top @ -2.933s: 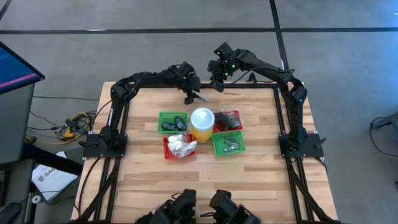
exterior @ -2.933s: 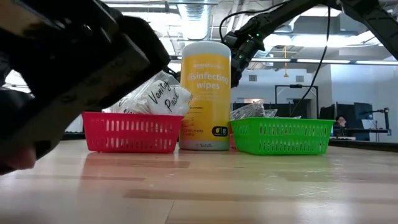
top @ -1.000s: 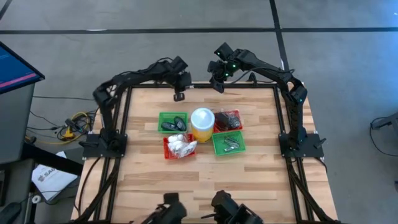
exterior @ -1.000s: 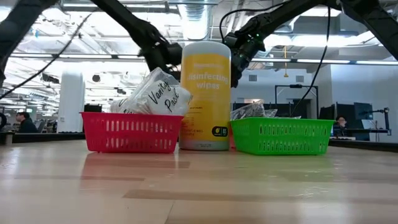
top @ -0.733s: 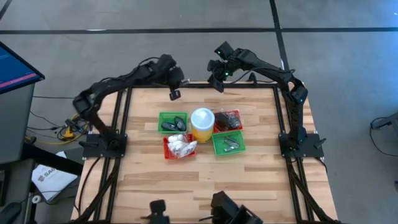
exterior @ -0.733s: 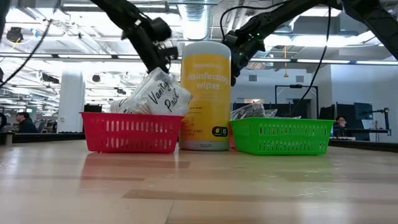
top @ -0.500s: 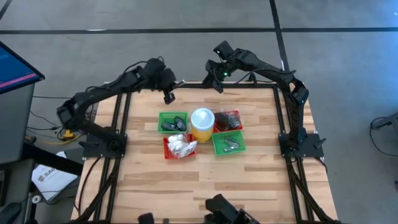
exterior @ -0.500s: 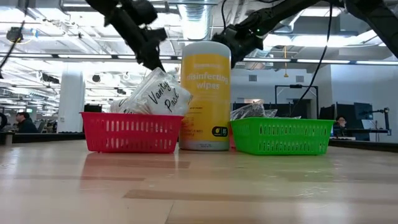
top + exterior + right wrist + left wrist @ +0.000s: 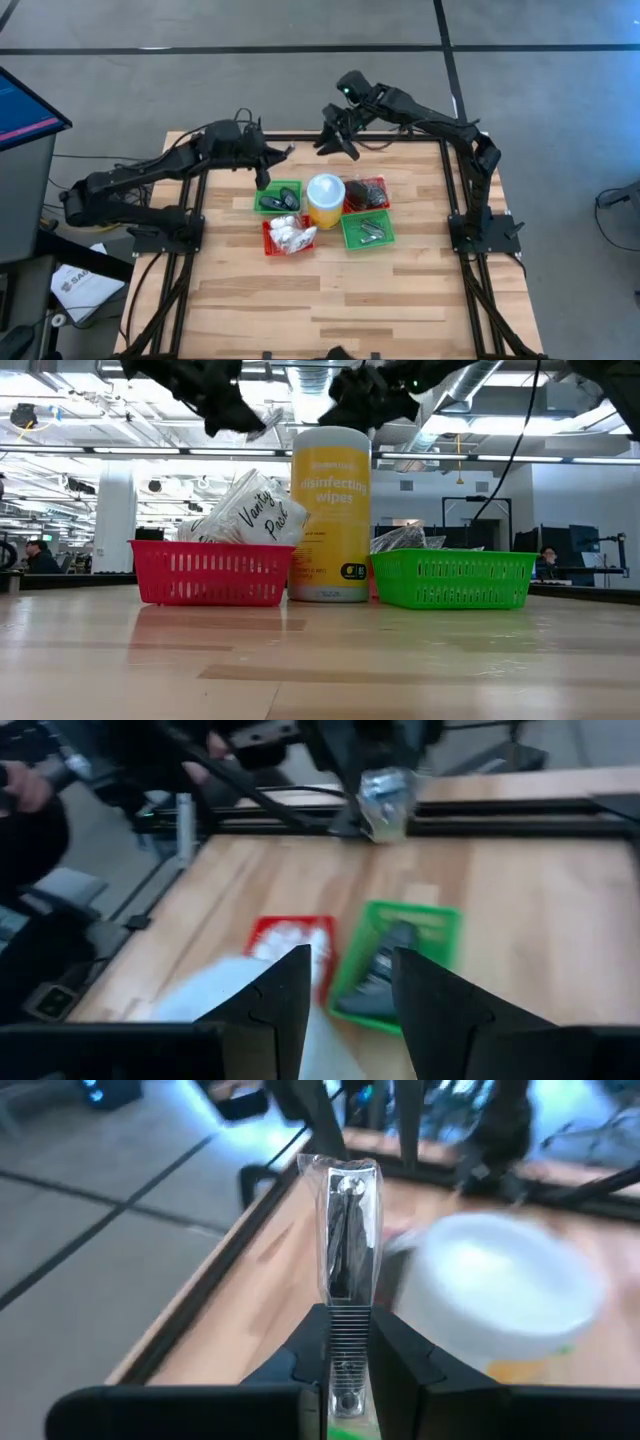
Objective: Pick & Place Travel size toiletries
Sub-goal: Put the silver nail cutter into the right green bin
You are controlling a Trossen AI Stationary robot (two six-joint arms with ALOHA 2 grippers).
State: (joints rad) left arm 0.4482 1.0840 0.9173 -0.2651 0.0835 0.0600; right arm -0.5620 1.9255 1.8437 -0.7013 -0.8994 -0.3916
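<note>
My left gripper (image 9: pixel 278 155) hovers above the table's far left part, just beyond the left green basket (image 9: pixel 277 196), shut on a silvery nail clipper in a clear packet (image 9: pixel 345 1230). My right gripper (image 9: pixel 350 1000) hangs open and empty over the far edge (image 9: pixel 335 143), beyond the yellow cup with its white lid (image 9: pixel 326 190). White printed packets (image 9: pixel 290 236) lie in the near red basket. Dark pieces in clear bags (image 9: pixel 367 192) fill the far red basket. Silvery metal pieces (image 9: pixel 368 229) lie in the right green basket. My left gripper pinches the clipper's ribbed end (image 9: pixel 345 1335) through the packet, between its two fingers. The fingers lie along the clipper, which sticks straight out past their tips. The packet is lifted clear of the table; its free end (image 9: pixel 268 418) shows pale beside the dark gripper.
The four baskets and the cup stand clustered in the table's middle. A black frame rail (image 9: pixel 400 137) runs along the far edge under the right arm. Bare wood stretches over the near half (image 9: pixel 330 300). People show far off in the room behind (image 9: pixel 38 552).
My left gripper has swung with the packet from the far edge toward the table's left and nearer the left green basket, rising and turning as its arm stretched out to the left. My right gripper has risen and shifted a little toward the left.
</note>
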